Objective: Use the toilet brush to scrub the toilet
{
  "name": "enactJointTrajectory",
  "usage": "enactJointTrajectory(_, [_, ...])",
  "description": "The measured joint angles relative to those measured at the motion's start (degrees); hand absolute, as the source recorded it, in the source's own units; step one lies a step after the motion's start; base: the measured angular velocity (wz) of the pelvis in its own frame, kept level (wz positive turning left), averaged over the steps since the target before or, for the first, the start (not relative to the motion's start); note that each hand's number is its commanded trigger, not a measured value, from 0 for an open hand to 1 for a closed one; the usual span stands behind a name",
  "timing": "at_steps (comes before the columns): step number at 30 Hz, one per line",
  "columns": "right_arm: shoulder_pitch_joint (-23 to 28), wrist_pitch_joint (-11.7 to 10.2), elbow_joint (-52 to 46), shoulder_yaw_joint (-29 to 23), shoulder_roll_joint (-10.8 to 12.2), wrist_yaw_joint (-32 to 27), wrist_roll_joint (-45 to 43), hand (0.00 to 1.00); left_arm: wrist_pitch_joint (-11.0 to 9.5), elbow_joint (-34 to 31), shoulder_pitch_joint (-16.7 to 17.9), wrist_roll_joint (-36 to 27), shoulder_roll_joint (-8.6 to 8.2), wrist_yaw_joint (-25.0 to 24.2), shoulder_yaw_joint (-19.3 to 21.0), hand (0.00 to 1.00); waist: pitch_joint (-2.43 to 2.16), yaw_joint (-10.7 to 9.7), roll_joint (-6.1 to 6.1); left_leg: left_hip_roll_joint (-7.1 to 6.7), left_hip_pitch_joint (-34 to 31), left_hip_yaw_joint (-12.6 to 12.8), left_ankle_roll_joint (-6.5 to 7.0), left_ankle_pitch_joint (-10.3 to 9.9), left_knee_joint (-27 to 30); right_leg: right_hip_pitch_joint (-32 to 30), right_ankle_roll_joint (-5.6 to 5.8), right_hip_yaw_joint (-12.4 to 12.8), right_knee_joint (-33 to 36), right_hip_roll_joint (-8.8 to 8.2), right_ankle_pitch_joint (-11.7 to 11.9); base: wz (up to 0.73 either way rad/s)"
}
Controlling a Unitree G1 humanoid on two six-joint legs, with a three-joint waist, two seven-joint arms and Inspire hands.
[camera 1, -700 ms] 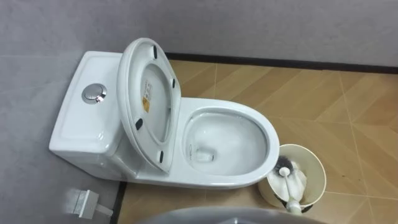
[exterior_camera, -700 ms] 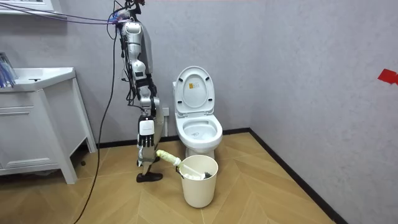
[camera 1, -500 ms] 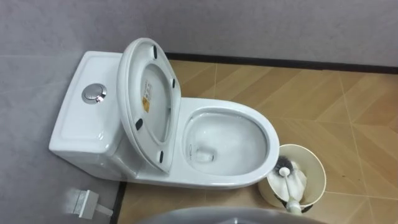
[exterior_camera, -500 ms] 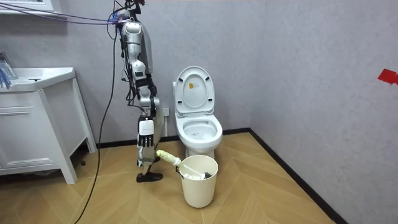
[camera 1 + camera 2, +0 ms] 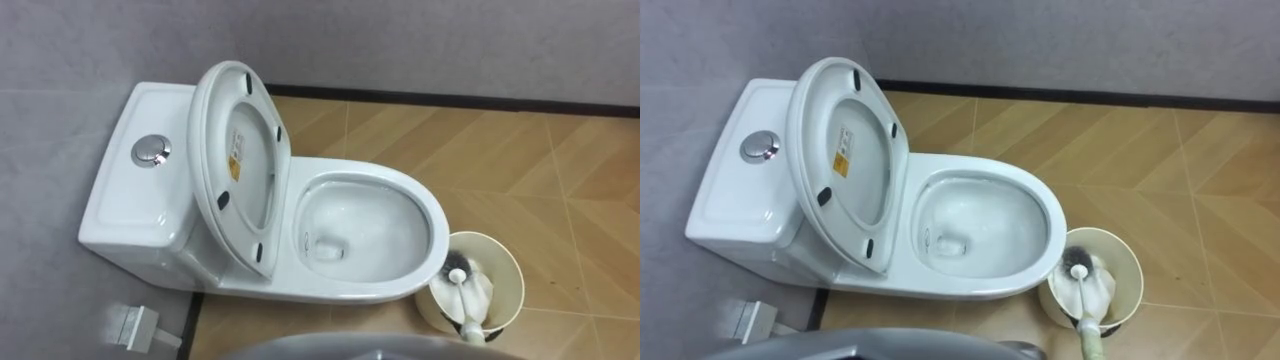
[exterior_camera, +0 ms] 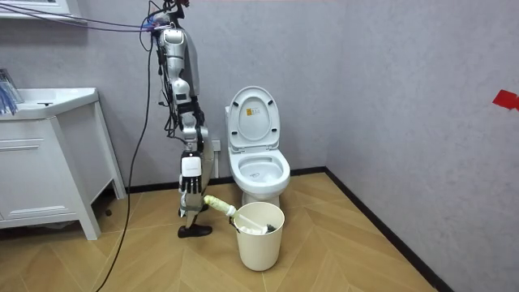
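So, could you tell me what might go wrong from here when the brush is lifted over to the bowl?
The brush lies in the bucket among white material; lifting it might drag that out or tip the bucket. The bucket stands close beside the toilet bowl, so the brush could knock the rim or drip on the floor. The raised seat could drop if bumped.

The toilet (image 5: 370, 290) is glossy white, its flush button (image 5: 151, 150) chrome; the raised lid (image 5: 215, 120) bears a yellow label (image 5: 237, 160); the floor (image 5: 520, 150) is tan wood in herringbone; the wall (image 5: 400, 40) is grey, the skirting (image 5: 450, 100) dark; the bucket (image 5: 505, 275) is cream; the brush (image 5: 458, 277) has a dark head and a pale yellow-green handle.
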Motion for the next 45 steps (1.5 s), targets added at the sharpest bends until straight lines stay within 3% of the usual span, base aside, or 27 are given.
enactJointTrajectory(10, [2.82,-1.93,-0.57,-13.34,0.20,-9.14,30.26,0.00,-0.13,-0.86,0.97,0.30,0.04,0.23,4.79,0.00,0.04,-3.38,0.47,0.03,0.00,0.25,0.00,0.00,0.00,-0.15,-0.02,0.56,-0.06,0.12,-0.01,-0.02])
enactJointTrajectory(17, [2.57,-3.79,-5.58,-17.66,1.48,-15.40,39.46,0.00,-2.15,-2.36,1.42,0.63,0.05,0.24,5.02,0.00,-0.16,-3.63,-0.08,0.05,-0.72,0.27,0.00,0.00,0.02,-1.93,-0.04,2.28,0.80,0.24,0.06,-0.13])
enactJointTrajectory(19, [1.66,-5.64,-9.45,-19.23,1.42,-17.96,40.41,0.00,-3.40,-2.40,1.68,0.53,0.13,0.29,5.84,0.00,-0.20,-4.28,-0.24,-0.01,-1.01,0.38,0.00,0.00,0.02,-2.31,0.03,2.29,0.95,0.18,0.10,0.00])
enactJointTrajectory(26, [-0.54,-10.06,-22.24,-17.32,1.18,-25.92,35.84,0.00,-6.01,-4.44,1.33,0.45,0.39,1.30,5.61,0.00,-0.29,-3.65,-0.53,0.10,-2.40,1.03,0.00,0.00,0.08,-3.79,0.04,2.37,1.01,0.26,0.28,-0.01])
enactJointTrajectory(31, [-3.17,-12.68,-25.56,-11.92,1.21,-28.86,19.25,0.00,-7.87,-4.22,1.18,0.46,0.64,1.33,5.55,0.00,-0.22,-2.16,-0.55,0.21,-3.08,1.05,0.00,0.00,0.02,-4.35,0.00,2.68,0.90,0.43,0.64,-0.03])
enactJointTrajectory(36, [-4.13,-13.74,-28.65,-7.90,1.20,-29.43,13.99,0.00,-8.09,-4.27,0.55,0.47,0.82,2.32,5.57,0.00,-0.38,-0.86,-0.56,0.45,-4.85,1.06,0.00,0.00,0.01,-6.22,-0.17,2.61,1.67,0.83,0.91,0.01])
enactJointTrajectory(45, [-5.88,-15.42,-27.56,-5.27,0.99,-28.75,9.78,0.00,-9.30,-4.29,0.48,0.48,1.44,2.40,5.59,0.00,-0.09,-0.73,-0.71,0.41,-6.47,0.88,0.04,-0.02,0.39,-7.49,-0.05,0.90,1.93,0.23,1.01,0.07])
